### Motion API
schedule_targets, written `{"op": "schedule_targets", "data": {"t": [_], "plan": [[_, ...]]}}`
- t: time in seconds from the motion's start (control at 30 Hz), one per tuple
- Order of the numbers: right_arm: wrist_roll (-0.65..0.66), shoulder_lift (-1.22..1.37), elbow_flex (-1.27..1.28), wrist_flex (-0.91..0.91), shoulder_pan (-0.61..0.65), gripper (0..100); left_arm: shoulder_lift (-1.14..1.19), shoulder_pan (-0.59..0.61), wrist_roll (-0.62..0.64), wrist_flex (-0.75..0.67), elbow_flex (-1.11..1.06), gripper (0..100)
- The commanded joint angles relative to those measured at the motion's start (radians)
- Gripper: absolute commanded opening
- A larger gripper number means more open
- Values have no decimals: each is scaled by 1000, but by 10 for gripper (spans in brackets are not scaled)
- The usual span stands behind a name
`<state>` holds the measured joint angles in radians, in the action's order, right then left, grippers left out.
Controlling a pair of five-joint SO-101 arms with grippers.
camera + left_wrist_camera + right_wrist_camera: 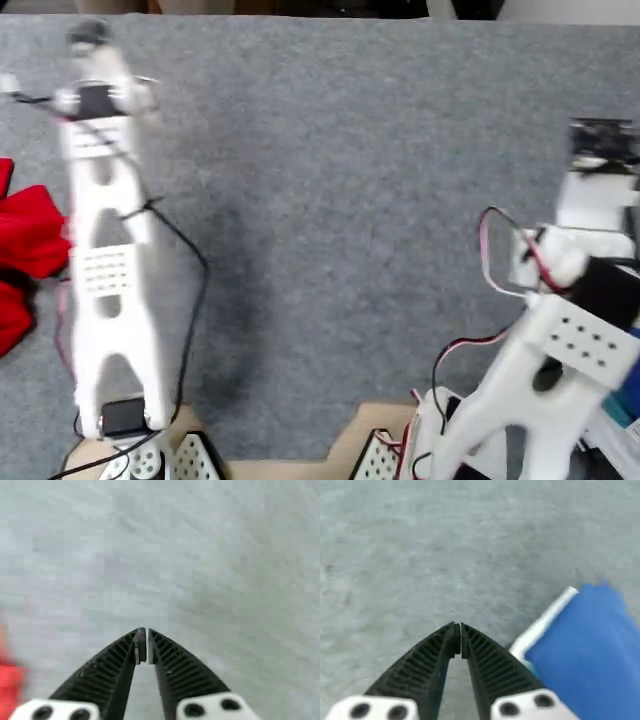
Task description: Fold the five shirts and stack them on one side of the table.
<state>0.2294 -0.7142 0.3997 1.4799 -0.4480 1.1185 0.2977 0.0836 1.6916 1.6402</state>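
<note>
Red shirt crumpled on grey felt table, left hand, right hand both pressed together.

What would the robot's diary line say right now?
left gripper shut, empty | right gripper shut, empty | red shirt bunched, not folded

The worktop was matt, fuzzy grey felt; the red shirt at its edge, soft cloth. The left end effector and right end effector were ribbed black plastic.
</note>
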Motion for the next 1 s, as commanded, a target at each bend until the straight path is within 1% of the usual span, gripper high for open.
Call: {"op": "schedule_targets", "data": {"t": [0.0, 0.1, 0.17, 0.23, 0.3, 0.37, 0.43, 0.5, 0.53, 0.6, 0.63, 0.67, 0.7, 0.83, 0.97], "plan": [[-34, -19, 28, -32, 102, 5, -96, 259, -120, 25, 28, 88], [-58, -19, 50, -48, 165, 5, -93, 468, -212, 23, 26, 101], [-64, -19, 56, -48, 211, 6, -73, 582, -269, 25, 0, 110], [-64, -19, 61, -48, 260, 7, -30, 669, -313, 23, -46, 144], [-64, -18, 61, -48, 305, 8, 15, 756, -322, 29, -71, 183], [-64, -18, 59, -48, 343, 6, 64, 839, -328, 21, -74, 202], [-86, -19, 54, -48, 363, 6, 131, 888, -336, 3, -78, 202], [-127, -19, 58, -60, 375, 6, 217, 901, -384, 2, -71, 188], [-141, -19, 59, -66, 383, 6, 249, 901, -408, 3, -69, 164], [-150, -19, 58, -68, 395, 6, 297, 882, -433, 15, -55, 87], [-155, -19, 58, -68, 403, 6, 305, 870, -428, 35, -43, 33], [-163, -21, 58, -68, 404, 6, 309, 858, -420, 51, -26, 10], [-169, -25, 56, -68, 403, 6, 311, 842, -405, 63, -9, 30], [-170, -25, 59, -60, 401, 6, 280, 778, -302, 68, 35, 19], [-175, -25, 59, -60, 401, 6, 160, 694, -276, 69, 6, 18]]}}
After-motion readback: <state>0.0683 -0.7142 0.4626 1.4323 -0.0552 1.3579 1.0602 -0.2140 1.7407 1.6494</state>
